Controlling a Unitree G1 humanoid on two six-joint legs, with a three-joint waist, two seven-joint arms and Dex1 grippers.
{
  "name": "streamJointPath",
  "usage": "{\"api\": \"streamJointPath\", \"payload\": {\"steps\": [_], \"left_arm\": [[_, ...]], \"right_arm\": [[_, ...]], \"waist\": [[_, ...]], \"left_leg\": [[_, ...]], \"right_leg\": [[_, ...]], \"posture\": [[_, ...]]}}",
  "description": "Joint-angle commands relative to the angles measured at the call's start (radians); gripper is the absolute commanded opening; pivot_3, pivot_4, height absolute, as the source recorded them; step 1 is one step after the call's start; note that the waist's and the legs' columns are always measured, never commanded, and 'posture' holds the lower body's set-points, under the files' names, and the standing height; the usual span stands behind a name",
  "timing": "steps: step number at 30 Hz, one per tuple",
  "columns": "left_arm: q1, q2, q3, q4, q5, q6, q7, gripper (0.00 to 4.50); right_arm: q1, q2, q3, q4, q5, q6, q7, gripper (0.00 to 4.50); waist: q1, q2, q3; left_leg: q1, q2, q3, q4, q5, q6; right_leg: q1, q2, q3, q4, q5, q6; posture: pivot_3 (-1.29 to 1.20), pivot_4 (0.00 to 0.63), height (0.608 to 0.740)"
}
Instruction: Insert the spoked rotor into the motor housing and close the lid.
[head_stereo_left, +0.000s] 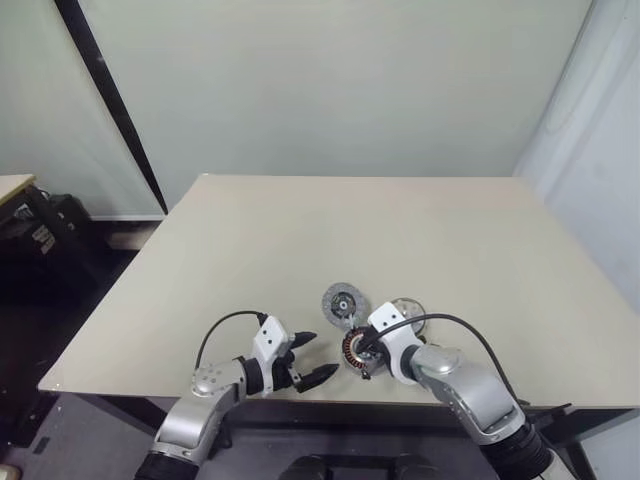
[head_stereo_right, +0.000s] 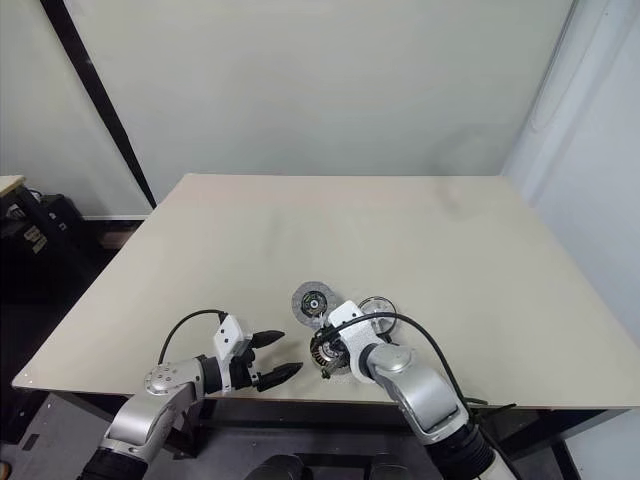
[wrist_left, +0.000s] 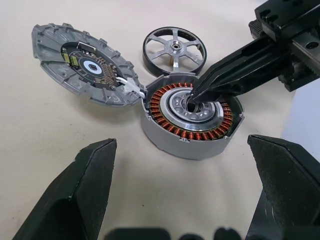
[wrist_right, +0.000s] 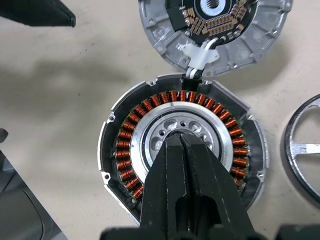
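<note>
The motor housing (wrist_right: 125, 150), a round shell ringed with copper coils, sits near the table's front edge (head_stereo_left: 351, 347). My right gripper (wrist_right: 180, 138) is shut, and its joined tips rest in the housing's centre hole. The lid (wrist_left: 82, 65), a grey disc with a circuit board inside, lies open just behind the housing (head_stereo_left: 343, 302), joined to it by a white wire. The spoked rotor (wrist_left: 175, 50) lies flat on the table, right of the lid (head_stereo_left: 407, 309). My left gripper (head_stereo_left: 308, 358) is open, a little left of the housing, with nothing in it.
The beige table (head_stereo_left: 380, 240) stretches away behind the parts. Its front edge runs just below both grippers. A dark desk with equipment (head_stereo_left: 30, 225) stands off to the far left, beyond the table.
</note>
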Motion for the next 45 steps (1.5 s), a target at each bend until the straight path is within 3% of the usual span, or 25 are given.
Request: {"api": "streamJointPath", "payload": {"steps": [1,34,45], "left_arm": [[-0.007,0.003,-0.004,-0.045,0.006,-0.019,-0.001,4.50],[0.003,0.005,-0.016,-0.061,0.002,-0.013,0.002,4.50],[0.008,0.009,-0.017,-0.069,0.002,-0.007,0.002,4.50]], "right_arm": [[-0.018,0.010,-0.001,-0.005,-0.010,-0.027,-0.004,0.02],[-0.028,0.016,0.005,0.044,-0.080,-0.121,-0.032,0.02],[-0.020,0.013,-0.011,-0.043,-0.047,-0.034,0.025,0.02]], "waist": [[0.000,0.000,0.000],[0.000,0.000,0.000],[0.000,0.000,0.000]], "left_leg": [[0.000,0.000,0.000,0.000,0.000,0.000],[0.000,0.000,0.000,0.000,0.000,0.000],[0.000,0.000,0.000,0.000,0.000,0.000]], "right_leg": [[0.000,0.000,0.000,0.000,0.000,0.000],[0.000,0.000,0.000,0.000,0.000,0.000],[0.000,0.000,0.000,0.000,0.000,0.000]], "posture": [[0.00,0.000,0.740],[0.00,0.000,0.740],[0.00,0.000,0.740]]}}
